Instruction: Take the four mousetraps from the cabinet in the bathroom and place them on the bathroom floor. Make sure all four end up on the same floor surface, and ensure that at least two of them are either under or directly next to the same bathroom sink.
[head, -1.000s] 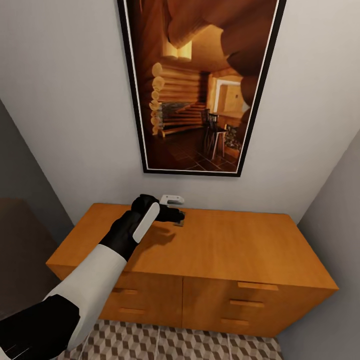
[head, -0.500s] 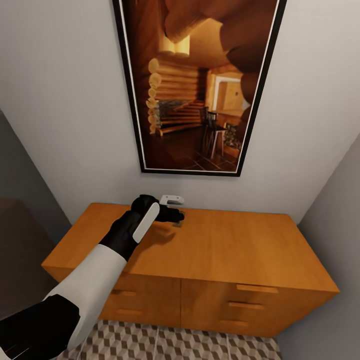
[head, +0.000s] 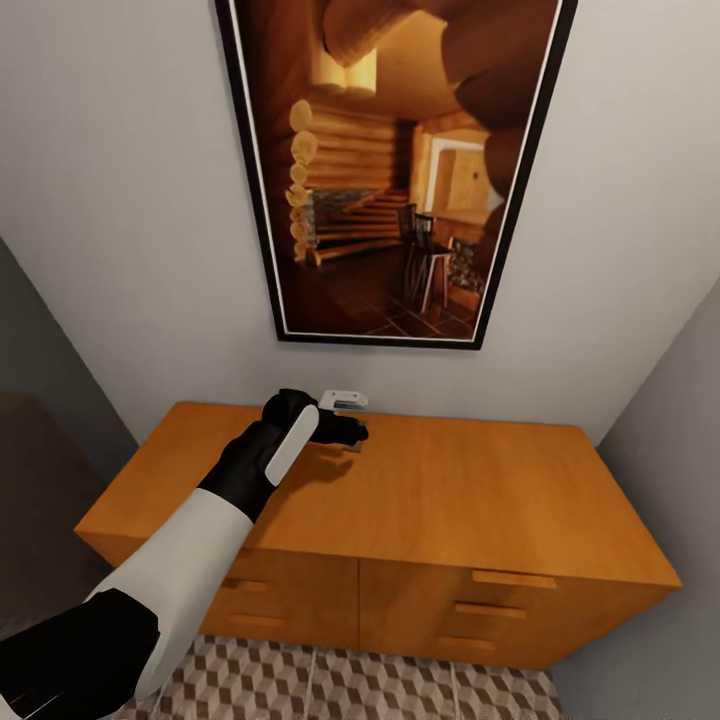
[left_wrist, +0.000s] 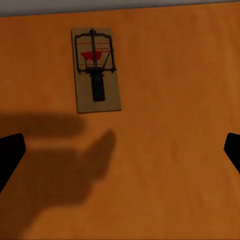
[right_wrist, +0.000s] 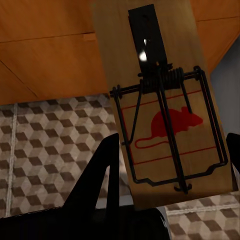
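Observation:
The orange-brown cabinet (head: 450, 500) stands against the wall, on the cube-patterned bathroom floor (head: 300, 690). My left gripper (head: 356, 432) hovers open just over the back of its top. In the left wrist view one mousetrap (left_wrist: 96, 70) lies flat on the cabinet top (left_wrist: 170, 100), beyond my left gripper (left_wrist: 120, 155), whose dark fingertips (left_wrist: 10, 155) are spread wide apart. My right gripper (right_wrist: 172, 142) is shut on another mousetrap (right_wrist: 160, 110), a wooden board with a red mouse print and a wire spring. That trap hangs in front of the cabinet front (right_wrist: 50, 50), above the floor tiles (right_wrist: 45, 150). The bathroom sink is out of view.
A large black-framed picture (head: 390, 170) of a log interior hangs on the white wall above the cabinet. A grey wall (head: 670, 400) closes in the right side, and a dark surface (head: 40, 480) lies to the left. The cabinet has small wooden handles (head: 510, 578).
The head view has shifted slightly, so the picture and cabinet sit a little differently. My left gripper stays open over the same spot on the cabinet top.

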